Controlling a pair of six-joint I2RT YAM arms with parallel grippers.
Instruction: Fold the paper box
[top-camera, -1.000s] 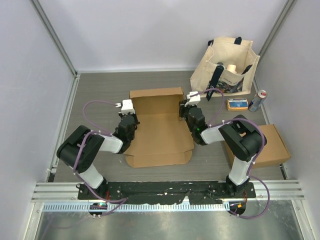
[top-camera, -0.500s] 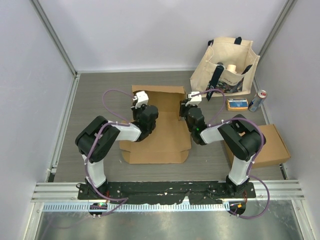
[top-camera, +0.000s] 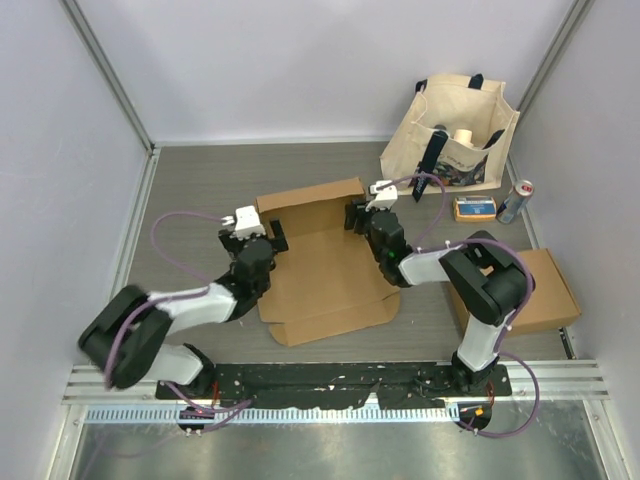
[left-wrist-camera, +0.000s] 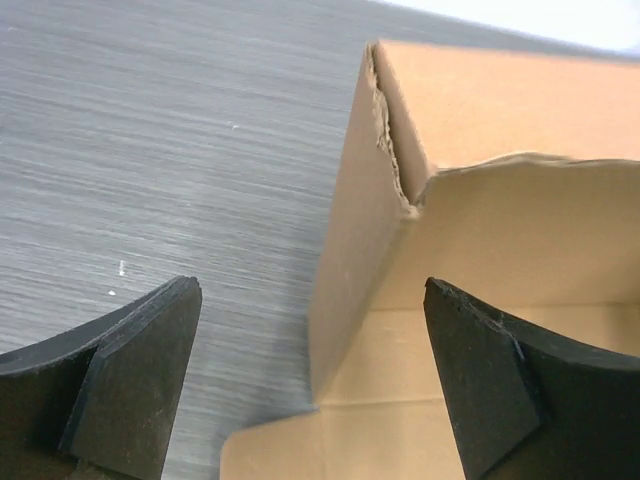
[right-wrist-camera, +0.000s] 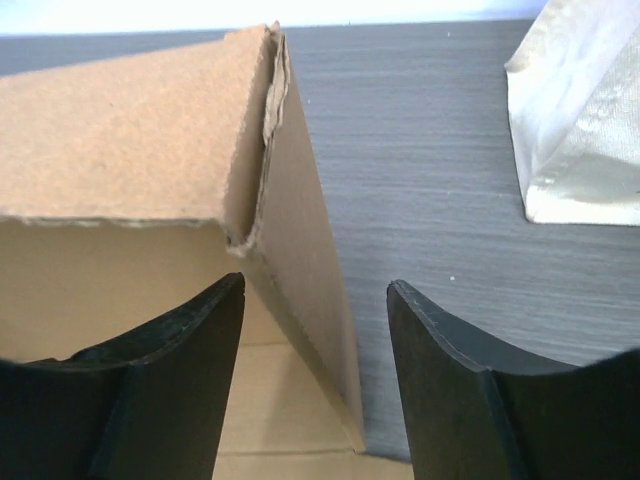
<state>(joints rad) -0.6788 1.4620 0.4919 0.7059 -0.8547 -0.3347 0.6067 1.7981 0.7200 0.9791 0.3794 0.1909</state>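
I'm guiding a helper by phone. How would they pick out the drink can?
Find the cream tote bag at the far right corner. Just in front of its right end stands the can, beside a small orange-and-blue carton. It alone is a slim, upright metal cylinder.

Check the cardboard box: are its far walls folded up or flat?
Folded up. On the cardboard box, both wrist views show a side wall standing and meeting the back wall at a corner; its near flaps lie flat.
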